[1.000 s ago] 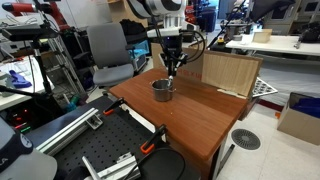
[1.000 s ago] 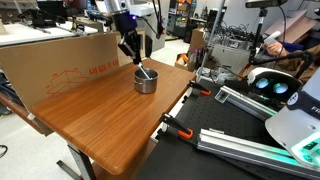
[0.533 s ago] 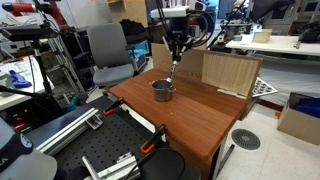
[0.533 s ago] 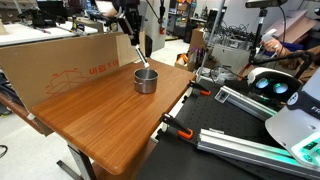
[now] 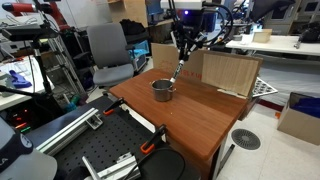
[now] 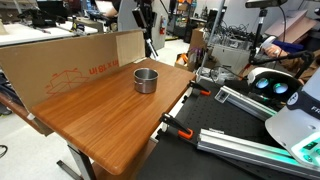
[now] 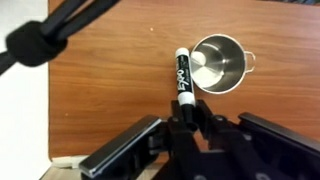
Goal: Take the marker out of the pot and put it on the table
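In the wrist view the end effector (image 7: pixel 186 108) fills the bottom centre of the frame, its fingers (image 7: pixel 172 118) closed on the lower end of the marker (image 7: pixel 182 78) — the dark body runs up the frame from the grip and ends in a whitish tip. The pot (image 7: pixel 218 63) sits just right of the marker in the upper middle of that frame, seen from above, round and shiny, its short handle pointing right. In both exterior views the marker (image 5: pixel 179 73) (image 6: pixel 150 44) hangs tilted from the end effector (image 5: pixel 184 57) (image 6: pixel 147 31) in the air, clear of the pot (image 5: pixel 163 90) (image 6: pixel 146 80) and above its rim level. The pot stands upright on the reddish-brown worktop (image 5: pixel 205 120) (image 6: pixel 100 115) (image 7: pixel 100 95) — toward the far end in an exterior view (image 6: pixel 146 80). A cardboard box (image 6: pixel 60 62) borders the worktop's upper left edge there, and a black cable (image 7: pixel 55 32) crosses the upper left of the wrist view.
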`<state>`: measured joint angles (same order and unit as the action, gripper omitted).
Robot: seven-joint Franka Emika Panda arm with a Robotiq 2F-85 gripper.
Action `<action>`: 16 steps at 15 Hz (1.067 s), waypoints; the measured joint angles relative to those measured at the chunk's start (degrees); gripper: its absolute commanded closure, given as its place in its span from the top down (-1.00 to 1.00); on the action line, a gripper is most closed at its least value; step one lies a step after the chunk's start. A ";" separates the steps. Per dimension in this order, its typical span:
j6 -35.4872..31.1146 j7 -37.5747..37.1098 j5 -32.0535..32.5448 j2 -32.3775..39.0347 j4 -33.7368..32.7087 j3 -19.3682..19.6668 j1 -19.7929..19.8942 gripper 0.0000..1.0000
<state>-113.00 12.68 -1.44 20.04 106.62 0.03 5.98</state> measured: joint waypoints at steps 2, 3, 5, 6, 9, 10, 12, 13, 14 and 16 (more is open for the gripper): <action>1.55 0.93 -0.60 0.44 -0.25 0.53 1.18 -0.89; 2.09 1.16 -0.86 0.94 -0.54 0.85 1.69 -0.89; 3.61 1.34 -1.11 2.80 -1.81 1.41 2.65 -0.89; 4.35 1.34 -1.11 4.09 -2.73 1.64 3.05 -0.89; 6.34 1.34 -1.12 8.12 -5.94 2.06 3.92 -0.89; 6.62 1.33 -1.12 9.41 -7.04 2.21 4.09 -0.89; 7.56 1.14 -1.11 12.20 -9.69 2.64 4.23 -0.89; 8.13 0.86 -1.09 13.73 -11.19 2.83 4.28 -0.89; 8.61 0.39 -1.09 15.31 -12.70 3.02 4.33 -0.89; 9.09 -1.28 -1.06 18.65 -15.79 3.44 4.37 -0.89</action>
<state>-103.91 11.40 -2.51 38.69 90.83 3.47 10.35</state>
